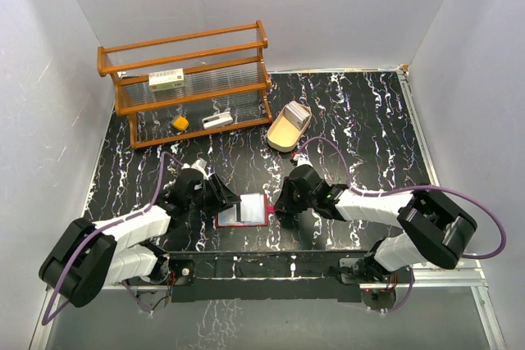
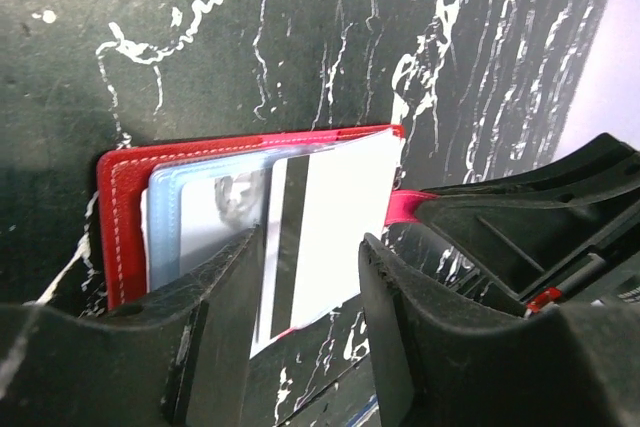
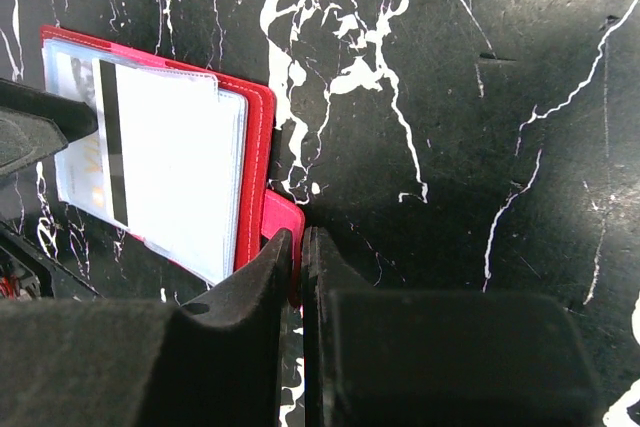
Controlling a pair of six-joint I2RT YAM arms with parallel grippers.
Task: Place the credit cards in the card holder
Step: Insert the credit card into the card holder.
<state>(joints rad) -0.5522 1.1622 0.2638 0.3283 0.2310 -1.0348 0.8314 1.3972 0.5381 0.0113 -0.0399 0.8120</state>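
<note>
Left gripper | parted, astride credit card | right gripper | pinching card holder tab

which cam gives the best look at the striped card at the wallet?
Right wrist: the striped card lies nearly whole over the open card holder, stripe clear. Left wrist shows it close, but the left hand's fingers cover its lower edge. Top external shows only a small pale patch.
</note>
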